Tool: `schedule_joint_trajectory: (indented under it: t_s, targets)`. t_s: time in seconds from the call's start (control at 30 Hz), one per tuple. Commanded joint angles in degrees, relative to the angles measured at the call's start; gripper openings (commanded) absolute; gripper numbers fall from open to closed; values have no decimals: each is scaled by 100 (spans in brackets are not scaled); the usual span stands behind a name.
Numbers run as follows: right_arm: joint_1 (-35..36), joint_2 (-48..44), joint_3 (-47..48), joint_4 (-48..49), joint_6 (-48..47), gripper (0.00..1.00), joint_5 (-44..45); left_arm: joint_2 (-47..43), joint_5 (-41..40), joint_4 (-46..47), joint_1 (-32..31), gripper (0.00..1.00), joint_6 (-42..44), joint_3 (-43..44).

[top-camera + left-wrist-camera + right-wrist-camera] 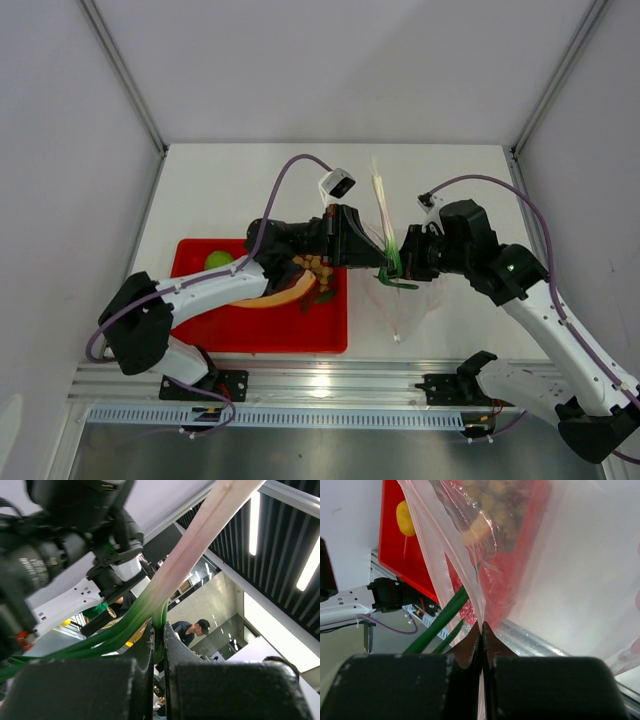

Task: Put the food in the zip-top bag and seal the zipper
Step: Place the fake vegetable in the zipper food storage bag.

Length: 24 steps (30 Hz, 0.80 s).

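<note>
**Both grippers clamped at bag mouth, stalks mostly outside**

Desk (250,190): white, with both arms reaching to its middle.

Red tray (250,330) sits on the near-left part of the desk, close to the near edge. The left arm crosses over it.

Zip-top bag (412,300) (570,555) is just right of the tray, toward the near edge. It is clear and crinkled. Its lower part lies on the desk and its upper part is lifted.

Right gripper (405,258) (481,627) is clenched on a fold of the bag's plastic, fingers pressed together.

Left gripper (378,260) (159,630) is clenched on the green stalks (383,215) (200,535), pinching the green section. The left gripper is well above the right one.

The stalks run with the pale end toward the far edge and the green end down at the bag. Can't tell if the green tips are inside the plastic or only against it.

Meat slab (285,293) is on the tray near its right side, partly under the left arm.

Cluster of tan balls (315,268) is at the tray's far-right corner, just beside the slab.

Green ball (218,260) is by the tray's far edge, left part, well apart from the bag.
</note>
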Motion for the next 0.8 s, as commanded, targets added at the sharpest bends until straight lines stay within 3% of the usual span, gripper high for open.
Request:
schedule_joint_trajectory:
  t_s: [0.0,0.77]
  targets:
    - [-14,-145,36,228,1,0,-284,67,6,2259,112,1,-189,79]
    - [-84,-259,19,17,-131,0,-372,-504,472,2277,605,1,-233,-677]
